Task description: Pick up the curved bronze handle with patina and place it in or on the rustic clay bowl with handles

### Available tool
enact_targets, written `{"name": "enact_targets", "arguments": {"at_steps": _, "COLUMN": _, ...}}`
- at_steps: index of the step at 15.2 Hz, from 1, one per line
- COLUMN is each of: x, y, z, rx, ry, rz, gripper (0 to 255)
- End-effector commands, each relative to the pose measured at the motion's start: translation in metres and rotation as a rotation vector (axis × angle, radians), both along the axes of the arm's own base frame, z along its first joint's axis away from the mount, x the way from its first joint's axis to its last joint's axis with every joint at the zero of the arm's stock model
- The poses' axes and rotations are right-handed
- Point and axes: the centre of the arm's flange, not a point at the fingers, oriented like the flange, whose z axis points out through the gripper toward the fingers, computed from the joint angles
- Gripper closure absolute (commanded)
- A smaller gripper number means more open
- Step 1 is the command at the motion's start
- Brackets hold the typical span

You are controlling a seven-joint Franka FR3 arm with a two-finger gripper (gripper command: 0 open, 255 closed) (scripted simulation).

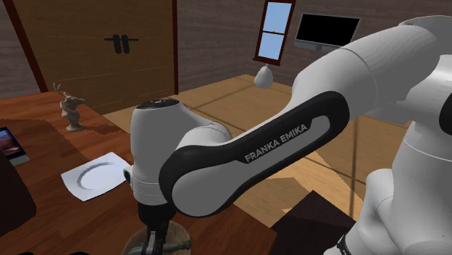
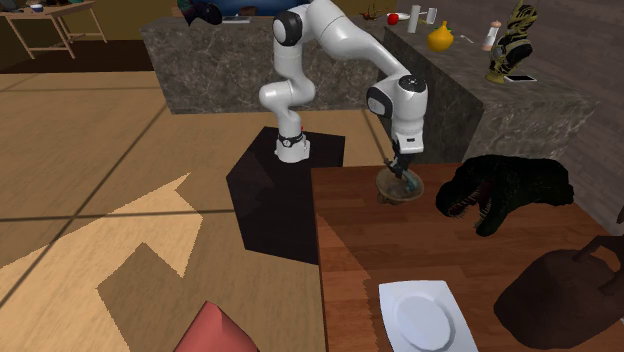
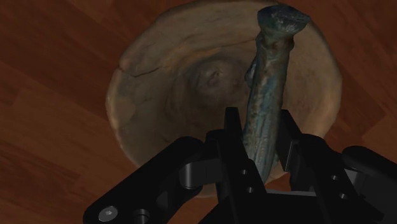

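A dark wooden counter [image 3: 51, 95] is seen underneath, with the clay bowl [image 3: 137, 70] sat right below the gripper [image 3: 259, 124]. The greenish bronze handle [image 3: 270, 76] is clamped between its fingers [image 3: 230, 130], hung over the bowl's hollow. Probably best lowered a touch before it's released, so nothing gets bounced out.

You see the rough brown clay bowl [image 3: 127, 95] sitting on the wooden counter [image 2: 350, 250]. Over the bowl, the black hand [image 3: 259, 121] clasps the curved greenish metal handle [image 3: 273, 70]. A black dinosaur figure [image 2: 505, 190] stands near the bowl; a white square plate [image 2: 425, 315] lies well apart from it.
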Motion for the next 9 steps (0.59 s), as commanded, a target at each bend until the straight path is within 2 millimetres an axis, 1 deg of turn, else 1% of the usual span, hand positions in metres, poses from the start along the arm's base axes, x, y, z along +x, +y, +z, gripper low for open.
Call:
{"name": "enact_targets", "arguments": {"at_steps": 1, "x": 0.0, "y": 0.0, "z": 0.0, "rx": 0.0, "ry": 0.0, "rz": 0.0, "gripper": 0}}
{"name": "enact_targets", "arguments": {"at_steps": 6, "x": 0.0, "y": 0.0, "z": 0.0, "rx": 0.0, "ry": 0.0, "rz": 0.0, "gripper": 0}}
{"name": "enact_targets", "arguments": {"at_steps": 9, "x": 0.006, "y": -0.005, "z": 0.039, "rx": 0.0, "ry": 0.0, "rz": 0.0, "gripper": 0}}
